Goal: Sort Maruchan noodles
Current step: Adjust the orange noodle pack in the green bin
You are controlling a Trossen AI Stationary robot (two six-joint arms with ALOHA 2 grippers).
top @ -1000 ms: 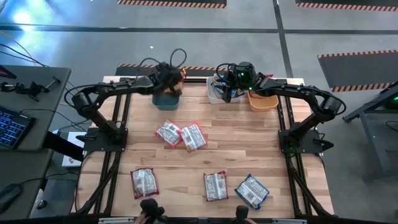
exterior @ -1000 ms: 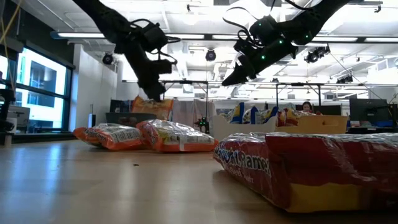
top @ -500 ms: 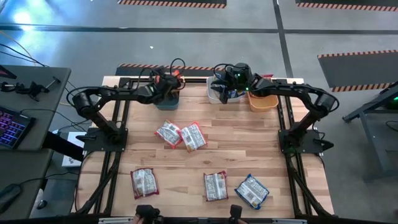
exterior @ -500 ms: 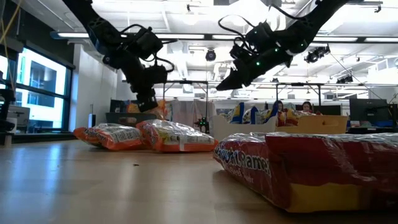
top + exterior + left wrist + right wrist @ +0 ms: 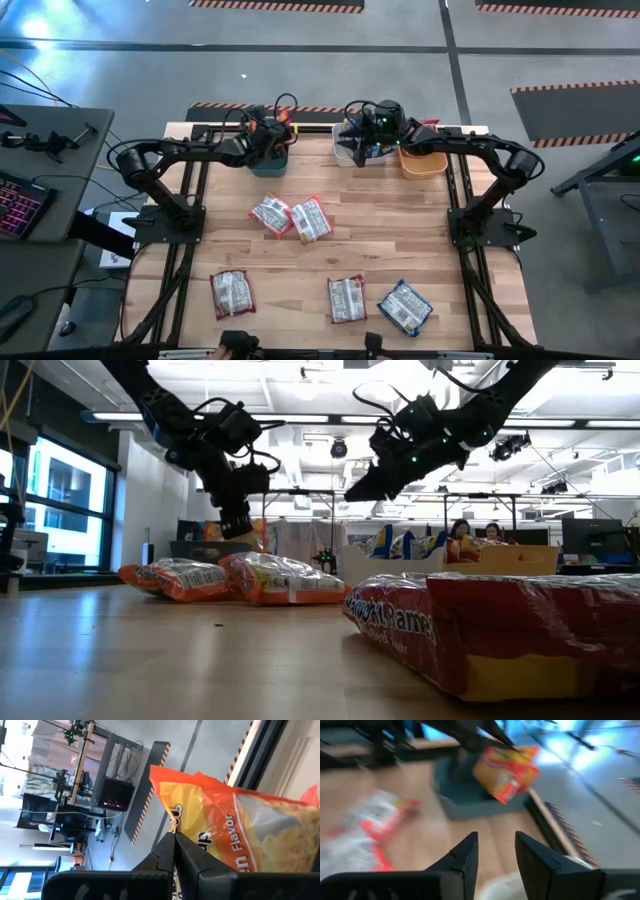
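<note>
Left end effector (image 5: 173, 851) lowered, pinching "Flavor" orange packet (image 5: 235, 845).

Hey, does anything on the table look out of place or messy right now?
Nothing looks spilled or damaged. Five noodle packets lie loose at odd angles, two overlapping mid-table. The left claw holds an orange packet above the teal bin.

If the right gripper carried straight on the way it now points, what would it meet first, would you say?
Probably the teal bin, which lies ahead of the right gripper across bare table; the orange noodle packet held by the left gripper hangs above it. Depth is uncertain.
</note>
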